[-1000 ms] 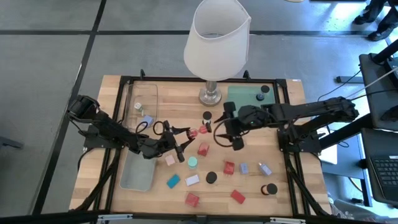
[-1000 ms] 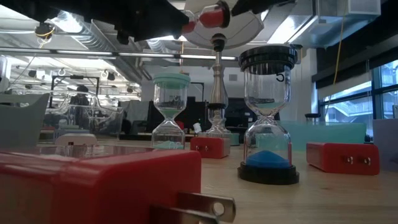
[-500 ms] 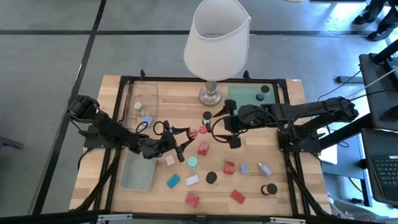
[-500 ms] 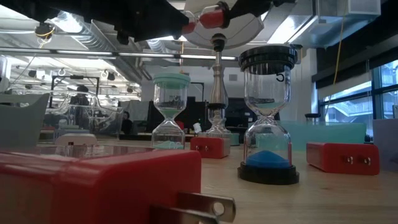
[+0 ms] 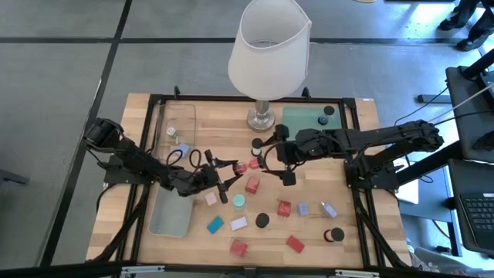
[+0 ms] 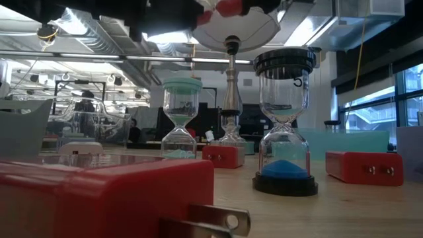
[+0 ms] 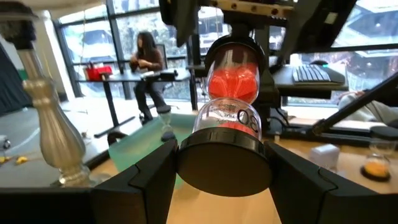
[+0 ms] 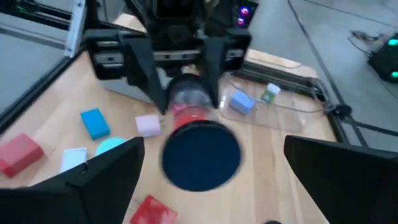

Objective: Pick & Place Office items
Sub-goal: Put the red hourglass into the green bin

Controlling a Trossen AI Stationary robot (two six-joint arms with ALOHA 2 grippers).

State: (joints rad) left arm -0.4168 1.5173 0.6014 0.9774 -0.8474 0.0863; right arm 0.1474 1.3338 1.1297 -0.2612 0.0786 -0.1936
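A small hourglass with red sand (image 5: pixel 244 164) and black end caps hangs level above the table's middle, with my left gripper (image 7: pixel 224 168) shut on it. My right gripper (image 8: pixel 211 177) faces it from the table's right. It is open wide, and its fingers stand on either side of the hourglass's other black cap (image 8: pixel 202 154) without touching it. Red, pink, teal and lavender blocks (image 5: pixel 247 224) and round caps lie on the wood below and nearer the front edge. My left gripper pinches the hourglass's near black end cap (image 7: pixel 224 163) between its two fingers (image 7: pixel 155 177). The fingers come level from the table's left and lie along the hourglass. The hourglass is lifted clear and lies level, and its free end points at my right gripper.
A big white-shaded lamp (image 5: pixel 270 46) stands at the far middle, with a green mat (image 5: pixel 309 120) to its right. A clear tray (image 5: pixel 171 208) lies along the left. In the low view a teal hourglass (image 6: pixel 181 116), a blue-sand hourglass (image 6: pixel 285 125) and red blocks (image 6: pixel 360 165) stand on the table.
My right gripper has opened wide, so its fingers now stand clear of the hourglass's free cap, and it has tipped a little. The hourglass stays level in my left gripper, in much the same place.
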